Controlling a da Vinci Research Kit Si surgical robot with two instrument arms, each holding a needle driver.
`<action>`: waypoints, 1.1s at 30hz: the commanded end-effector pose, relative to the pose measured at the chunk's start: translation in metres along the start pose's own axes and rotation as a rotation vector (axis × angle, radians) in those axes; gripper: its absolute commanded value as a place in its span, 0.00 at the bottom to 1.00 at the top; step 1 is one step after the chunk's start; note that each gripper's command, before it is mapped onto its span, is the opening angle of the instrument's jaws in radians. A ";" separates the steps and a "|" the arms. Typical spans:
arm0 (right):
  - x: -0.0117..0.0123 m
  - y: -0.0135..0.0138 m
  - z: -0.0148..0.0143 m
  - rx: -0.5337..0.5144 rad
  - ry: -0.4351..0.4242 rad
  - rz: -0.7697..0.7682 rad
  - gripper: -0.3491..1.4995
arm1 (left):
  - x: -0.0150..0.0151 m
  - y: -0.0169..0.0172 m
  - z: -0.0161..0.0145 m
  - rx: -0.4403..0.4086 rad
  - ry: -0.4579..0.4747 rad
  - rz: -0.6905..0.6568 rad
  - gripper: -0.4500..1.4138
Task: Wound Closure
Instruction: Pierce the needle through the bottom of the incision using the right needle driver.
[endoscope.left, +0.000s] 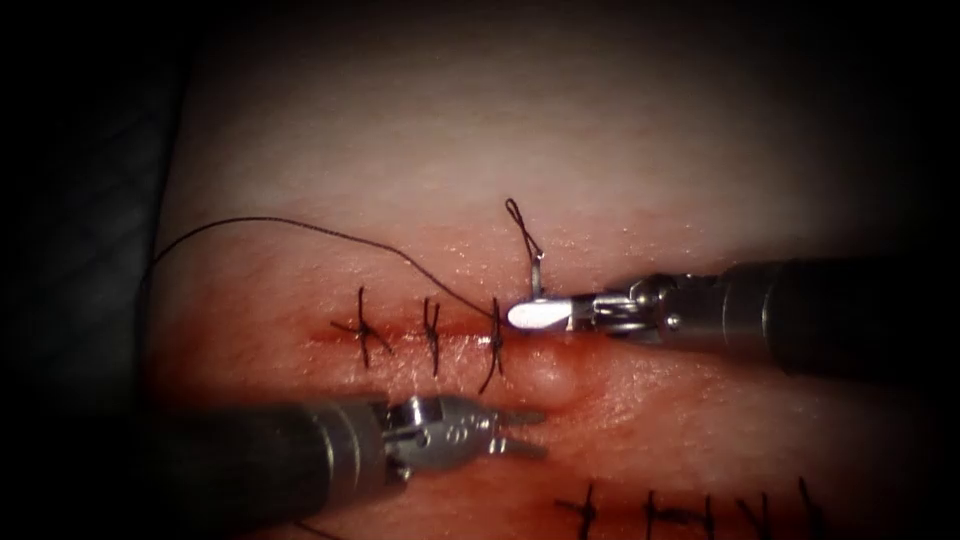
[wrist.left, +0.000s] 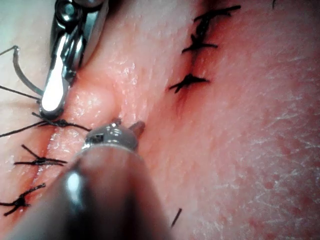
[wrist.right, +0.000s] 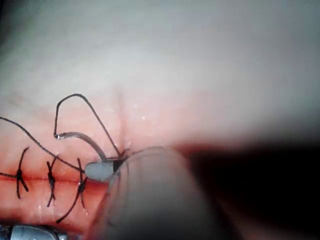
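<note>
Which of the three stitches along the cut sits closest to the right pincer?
The rightmost stitch. It lies just left of the right pincer, which holds the needle, and the long thread runs to it. The middle stitch and left stitch lie farther left.

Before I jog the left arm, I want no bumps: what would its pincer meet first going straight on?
The left pincer, jaws open and empty, points rightward along the tissue below the cut. It would probably graze the raised bump of tissue first, though depth is unclear. The right pincer holds the needle above it.
</note>
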 end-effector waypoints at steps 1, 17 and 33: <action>0.0007 0.0004 0.0007 0.001 0.000 0.001 0.00 | 0.0000 0.0000 0.0008 0.000 0.001 0.001 0.30; 0.0001 0.0009 0.0011 0.014 0.022 0.408 0.00 | 0.0003 0.0006 0.0007 0.001 -0.003 0.000 0.28; 0.0013 0.0003 0.0012 -0.056 0.197 0.072 0.42 | 0.0004 0.0012 0.0004 0.002 -0.004 0.001 0.28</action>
